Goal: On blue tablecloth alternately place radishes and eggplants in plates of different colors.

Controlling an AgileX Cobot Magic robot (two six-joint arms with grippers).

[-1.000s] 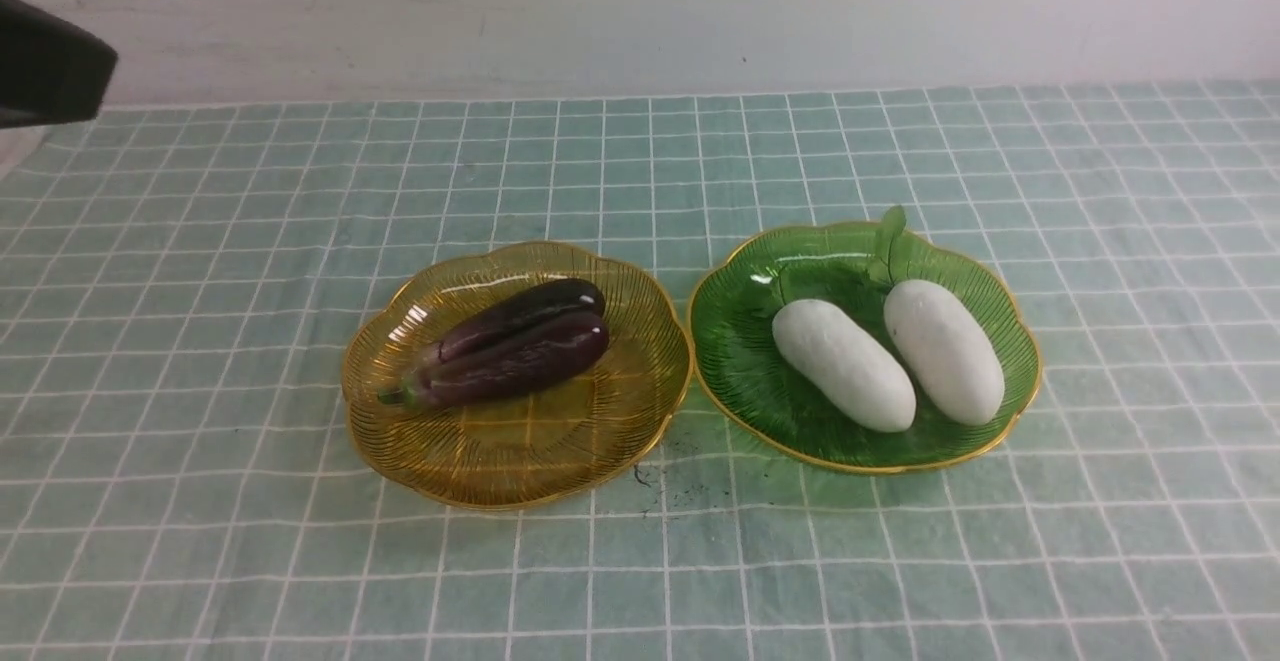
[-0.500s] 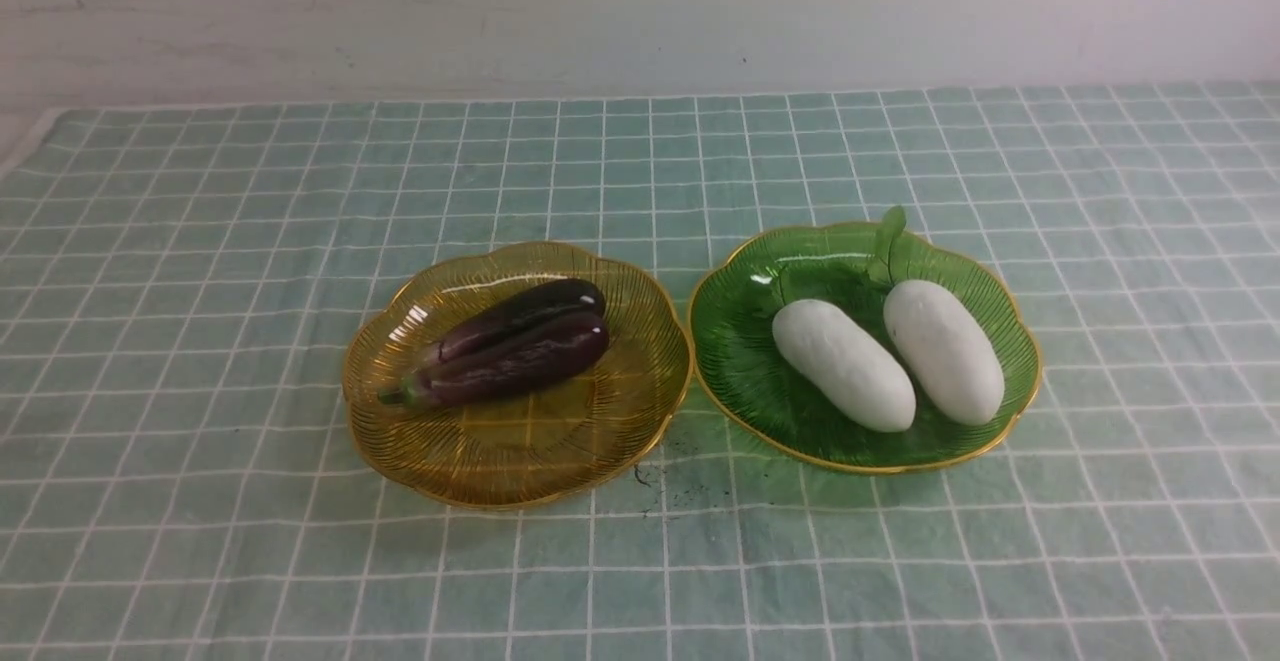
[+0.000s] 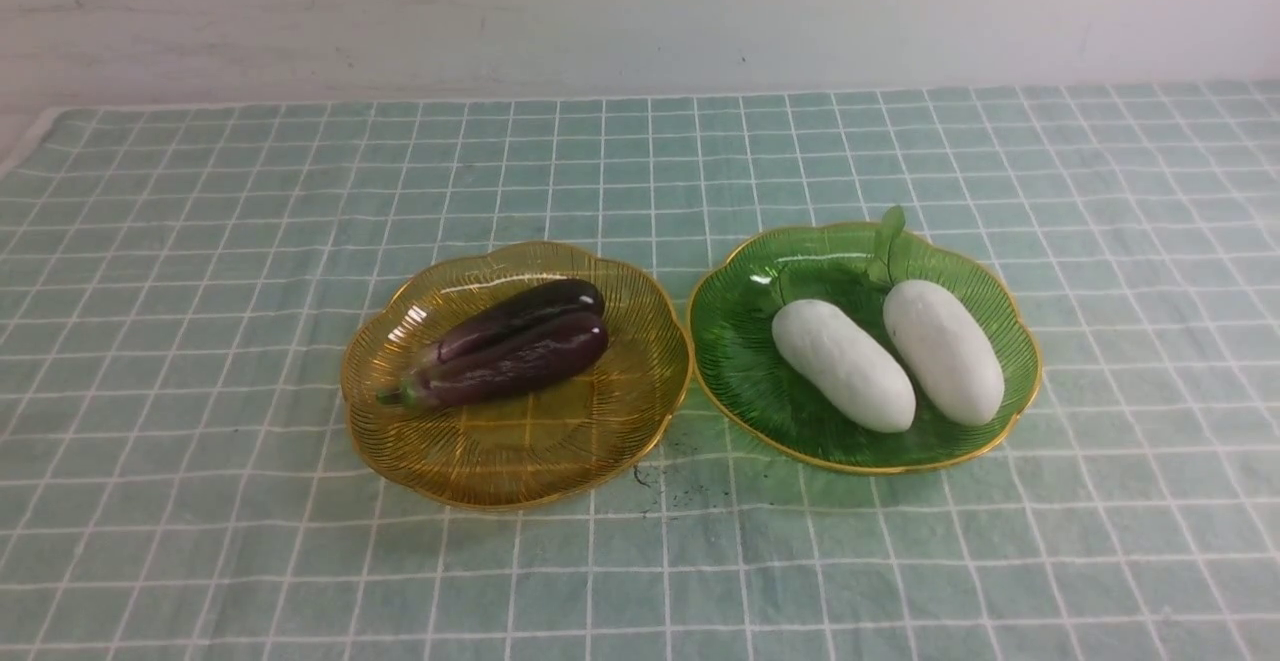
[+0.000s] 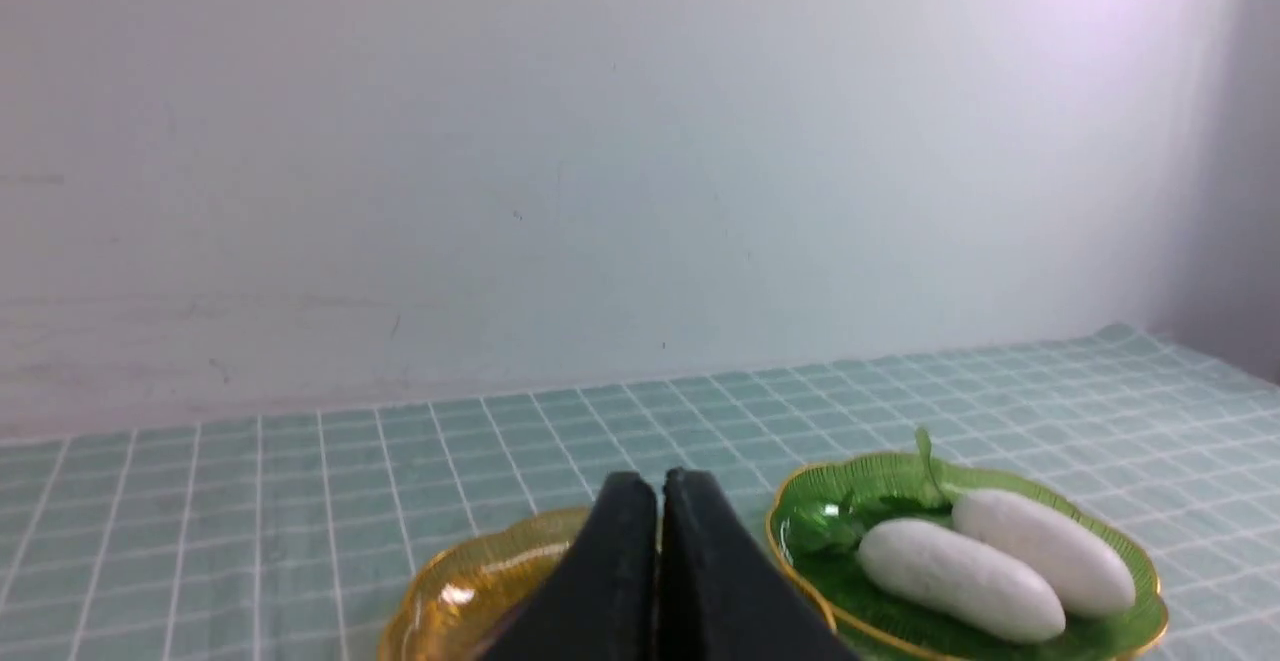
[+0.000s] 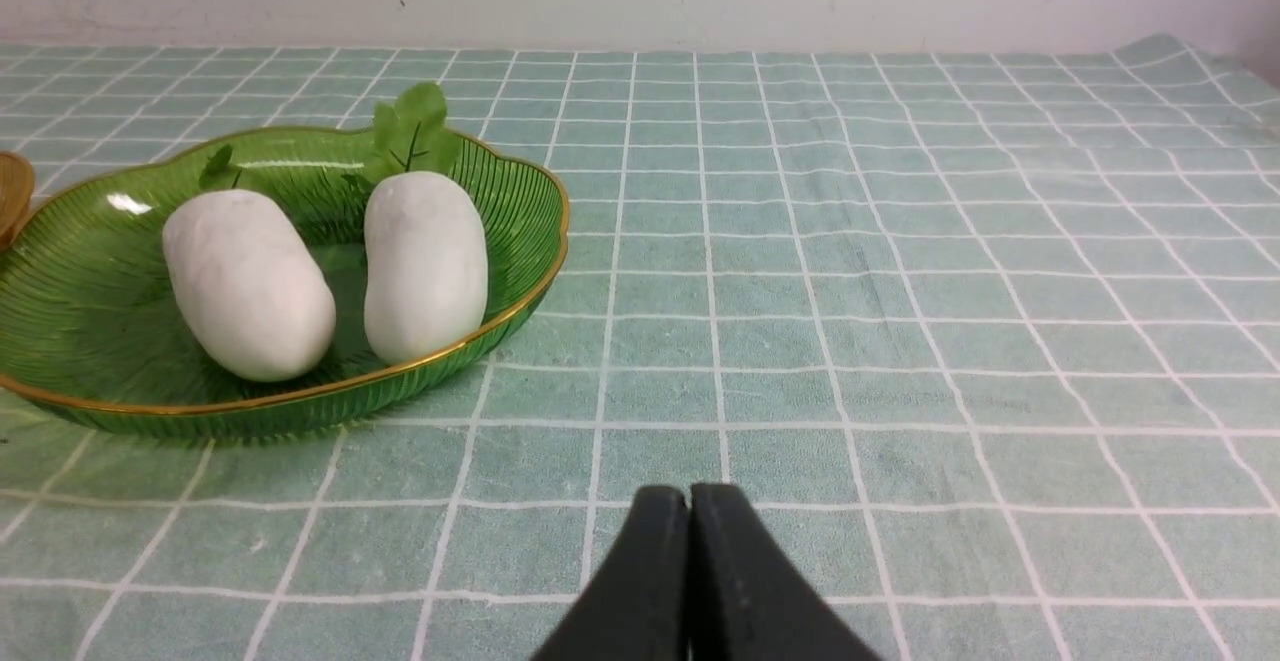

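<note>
Risk, eggplants: the two eggplants [image 3: 515, 344] lie pressed side by side across the amber plate [image 3: 470, 461]; by my judgement a bump to that plate could roll the glossy pair apart or slide them toward its rim.
Risk, radishes: the two radishes [image 3: 890, 351] sit close together in the green plate [image 3: 740, 361]; one's leaves [image 3: 888, 231] overhang the far rim, so an arm sweeping low past there could snag them and drag it out.
Risk, plates: the plates stand almost rim to rim near the middle of the desk; a push on one would likely shift the other on the blue tablecloth [image 3: 200, 541], which shows slight creases.
Task state: it looks finished, each kind sorted to its own colour, so needless motion is the main hazard.
Left end effector [image 4: 659, 486]: jaws pressed together, holding nothing, hanging back over the near side by the amber plate.
Right end effector [image 5: 689, 501]: jaws pressed together, empty, low over bare cloth toward the desk's right edge.
Count, eggplants: two.
Count, radishes: two.
Count, plates: two.
</note>
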